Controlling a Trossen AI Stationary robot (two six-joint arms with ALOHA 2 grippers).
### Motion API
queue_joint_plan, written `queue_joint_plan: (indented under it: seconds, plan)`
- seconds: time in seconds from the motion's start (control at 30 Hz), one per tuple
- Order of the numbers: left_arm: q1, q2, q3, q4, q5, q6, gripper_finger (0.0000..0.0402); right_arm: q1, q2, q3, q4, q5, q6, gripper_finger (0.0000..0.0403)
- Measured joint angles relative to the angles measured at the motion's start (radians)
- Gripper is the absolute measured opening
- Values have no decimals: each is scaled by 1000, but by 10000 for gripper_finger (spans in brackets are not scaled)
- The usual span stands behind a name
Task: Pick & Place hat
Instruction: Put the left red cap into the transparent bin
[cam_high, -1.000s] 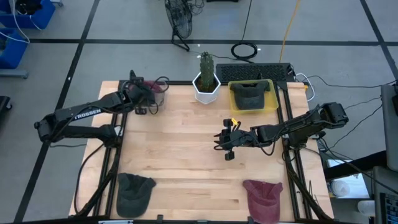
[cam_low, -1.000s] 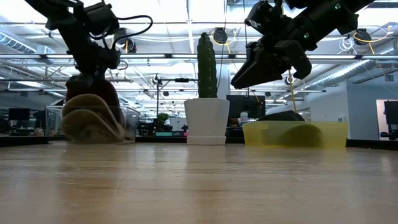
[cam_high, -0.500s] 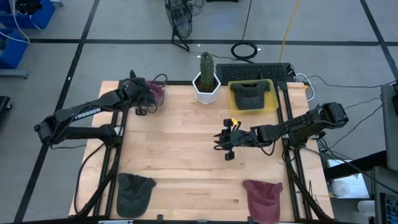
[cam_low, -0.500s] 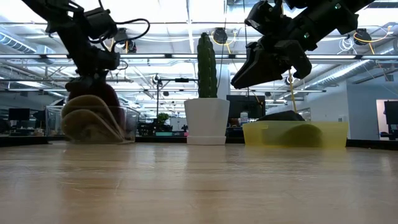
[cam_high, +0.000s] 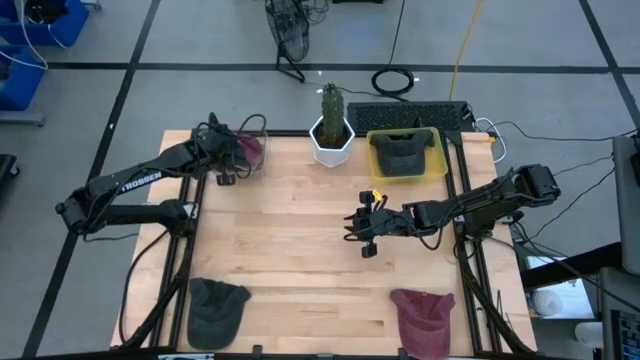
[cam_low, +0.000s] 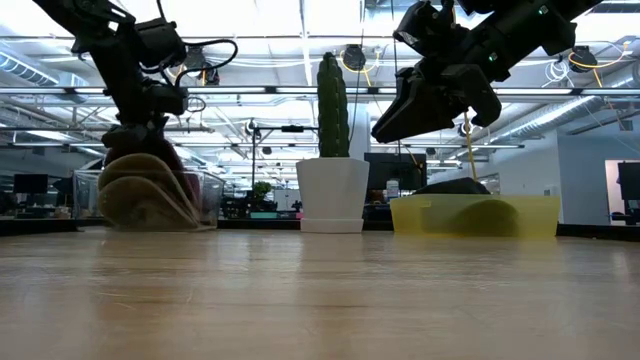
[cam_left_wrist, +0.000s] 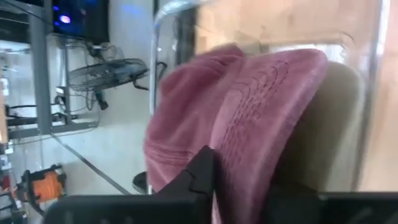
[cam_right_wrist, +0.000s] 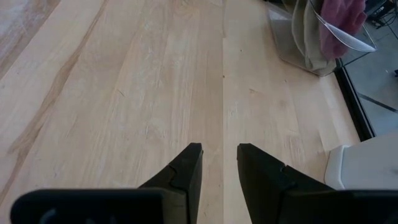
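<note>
A maroon hat (cam_left_wrist: 193, 118) sits in a clear container (cam_high: 252, 140) at the table's far left corner. The low view shows only a little maroon (cam_low: 165, 160) behind the container's wall (cam_low: 205, 195). My left gripper (cam_high: 228, 152) reaches into the container and is starting to open on the hat. My right gripper (cam_high: 352, 226) hovers open and empty above the bare table right of centre, high in the low view (cam_low: 400, 120). Its wrist view shows the two fingers (cam_right_wrist: 219, 168) a little apart over wood, with the container (cam_right_wrist: 311, 46) far off. My left gripper (cam_left_wrist: 239, 186) has the maroon hat's stitched brim (cam_left_wrist: 239, 155) between its fingers. One finger (cam_left_wrist: 199, 174) lies against the crown side of the brim, and the brim hides most of the other. The hat stands on edge inside the clear container.
A cactus in a white pot (cam_high: 332, 128) stands at the far edge. Right of it is a yellow bin (cam_high: 437, 160) with a dark grey hat (cam_high: 403, 152) inside. A grey hat (cam_high: 218, 306) lies near left and a maroon hat (cam_high: 424, 316) near right. Bare wood lies between.
My left gripper has edged a little toward the table's left edge at the container, now starting to open on the hat. The right arm has kept still.
</note>
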Motion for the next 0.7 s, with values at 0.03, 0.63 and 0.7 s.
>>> queue_joint_plan:
  seconds: [0.03,0.63,0.7]
  plan:
    - [-2,0,0,-4,-2,0,62,0,0,0,0,0,0,89]
    - [-156,-97,-1,-9,-84,3,188,0,0,0,0,0,0,89]
    - [-180,-136,-1,-8,-87,1,182,0,0,0,0,0,0,89]
